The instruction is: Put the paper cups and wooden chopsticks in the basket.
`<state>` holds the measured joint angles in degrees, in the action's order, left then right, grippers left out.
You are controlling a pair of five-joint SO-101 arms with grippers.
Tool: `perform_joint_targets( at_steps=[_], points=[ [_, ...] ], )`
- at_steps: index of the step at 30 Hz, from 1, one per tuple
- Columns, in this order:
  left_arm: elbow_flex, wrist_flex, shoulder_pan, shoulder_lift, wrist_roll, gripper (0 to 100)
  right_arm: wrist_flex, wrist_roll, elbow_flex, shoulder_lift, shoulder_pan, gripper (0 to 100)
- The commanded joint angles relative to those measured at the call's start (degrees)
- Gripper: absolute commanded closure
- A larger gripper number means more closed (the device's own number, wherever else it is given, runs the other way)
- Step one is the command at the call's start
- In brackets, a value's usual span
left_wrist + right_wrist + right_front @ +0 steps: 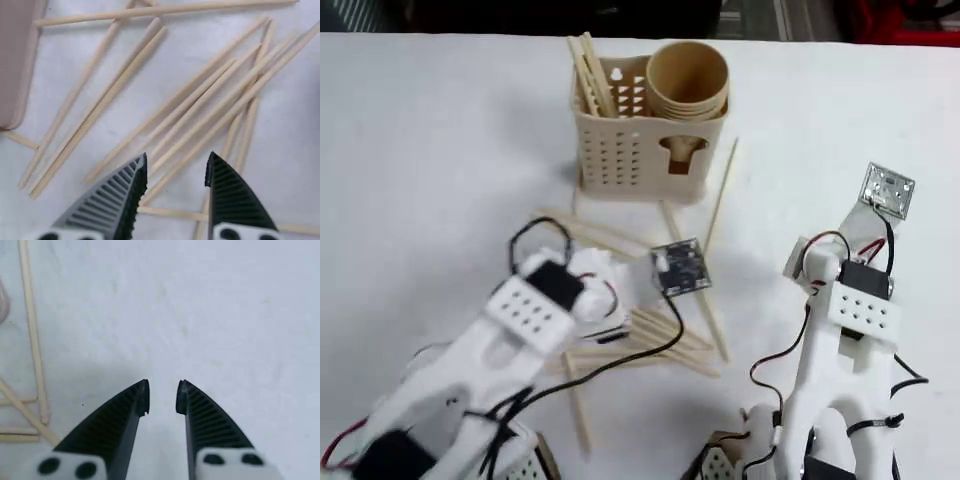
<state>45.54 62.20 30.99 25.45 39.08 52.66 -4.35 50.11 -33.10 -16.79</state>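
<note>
A cream perforated basket (638, 150) stands at the table's back centre, with stacked paper cups (688, 72) and a few wooden chopsticks (590, 72) upright inside it. Several loose chopsticks (655, 345) lie scattered on the white table in front of it. My left gripper (176, 167) hovers open just above this pile of chopsticks (200, 107), holding nothing, with one stick running between its fingertips. The left arm (530, 310) comes in from the lower left. My right gripper (162, 392) hangs over bare table, its jaws a narrow gap apart and empty. A chopstick (31, 330) lies off to its side.
One chopstick (722, 195) lies slanted by the basket's right side, another (695, 280) runs toward the front. The basket's wall (15, 60) edges the left wrist view. The right arm (850, 310) stands at the lower right, over bare table.
</note>
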Motion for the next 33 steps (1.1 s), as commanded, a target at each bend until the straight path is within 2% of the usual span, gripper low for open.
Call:
perform_joint_targets(
  at_steps=[1, 9, 20, 29, 33],
  points=[
    [-6.95, -1.67, 1.27, -8.40, 0.44, 80, -1.01, -0.70, -0.35, -1.27, -0.48, 89.7],
    [-15.91, -1.67, 1.10, -24.66, 3.69, 80, -1.01, -0.35, 0.18, -1.27, -0.48, 89.7],
    [-21.45, -1.49, 1.01, -34.59, 3.16, 80, -1.01, -0.18, 0.35, -1.27, -0.48, 89.7],
    [-20.31, -1.67, 1.36, -35.12, 3.43, 97, -1.01, -0.18, 0.44, -1.27, -0.48, 89.7],
    [-19.43, -1.32, 1.19, -34.68, 3.16, 98, -1.01, -0.18, 0.44, -1.27, -0.48, 89.7]
  ],
)
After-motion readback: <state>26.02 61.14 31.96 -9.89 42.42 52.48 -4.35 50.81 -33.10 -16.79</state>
